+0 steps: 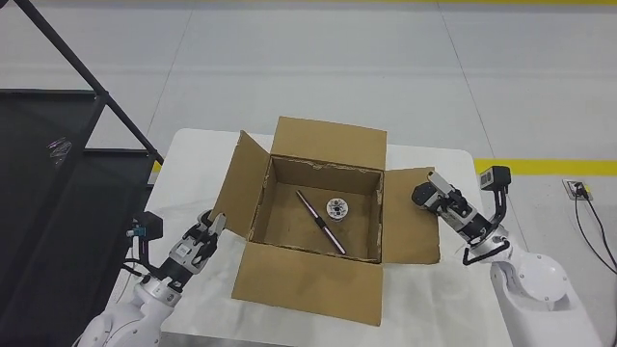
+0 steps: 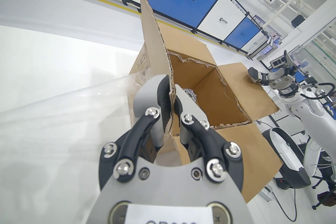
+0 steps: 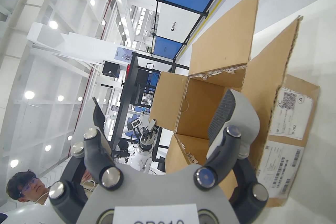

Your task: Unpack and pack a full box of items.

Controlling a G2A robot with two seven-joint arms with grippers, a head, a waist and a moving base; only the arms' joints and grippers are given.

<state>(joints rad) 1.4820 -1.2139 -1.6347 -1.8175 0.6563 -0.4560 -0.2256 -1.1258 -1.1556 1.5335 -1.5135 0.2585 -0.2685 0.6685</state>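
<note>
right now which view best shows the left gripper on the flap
Left wrist view: the left gripper pinches the flap edge up close. Top view shows it small; right wrist view, tiny beyond the box.

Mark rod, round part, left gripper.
rod (image 1: 320,220): top view, mid-shaft.
round part (image 1: 336,208): top view, its centre.
left gripper (image 2: 171,85): left wrist view, between fingertips, on the clamped box flap (image 2: 153,33).

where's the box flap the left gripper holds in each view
Top view: flap on the box side beside the left gripper.
Left wrist view: flap edge-on between the fingers.
Right wrist view: flap on the box's far side.
Shared landmark: the torn rim.
</note>
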